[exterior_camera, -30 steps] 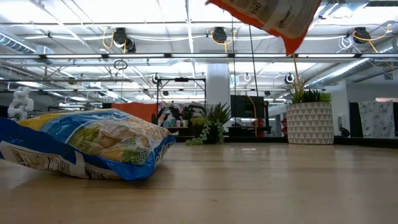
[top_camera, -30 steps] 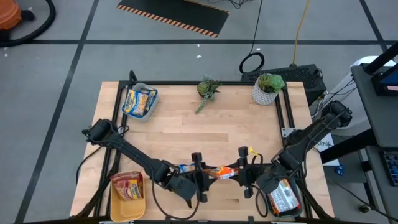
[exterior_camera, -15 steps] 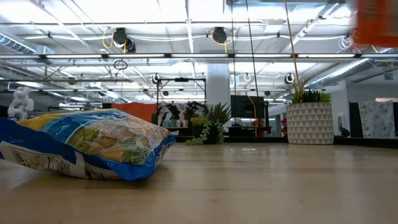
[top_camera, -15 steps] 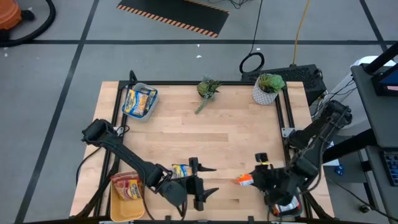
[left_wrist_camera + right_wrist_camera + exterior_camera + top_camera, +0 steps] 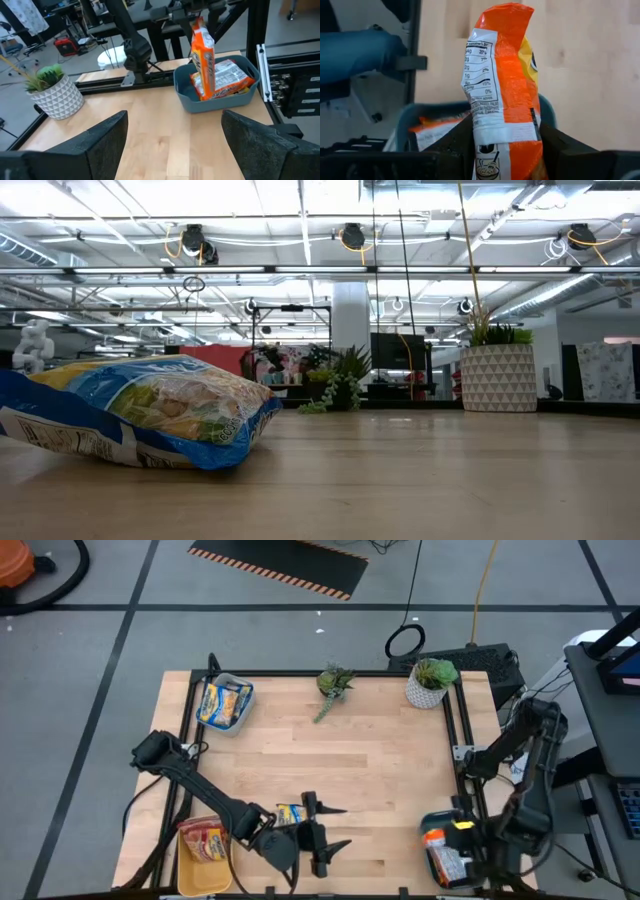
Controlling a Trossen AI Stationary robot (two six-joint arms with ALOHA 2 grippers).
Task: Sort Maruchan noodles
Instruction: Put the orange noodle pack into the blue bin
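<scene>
Pale wooden table with a black frame fills the overhead view, on a grey floor marked with dark lines. At the near edge, the left gripper sits with its fingers spread wide and nothing between them. A blue-and-yellow noodle packet lies flat on the wood just beside that gripper, touching nothing else; in the table-level view the same packet fills the left foreground.

Over the near right corner, the right gripper is clamped on an orange noodle packet, holding it upright above a teal bin. More packets already lie in that bin. At the near left corner, a yellow bin holds red-and-yellow packets.

At the far left corner, a grey bin holds blue-and-yellow packets. Along the far edge stand a small green plant and a potted plant in a white pot.

Beyond the table lies a workshop room with ceiling lights and metal racks.
</scene>
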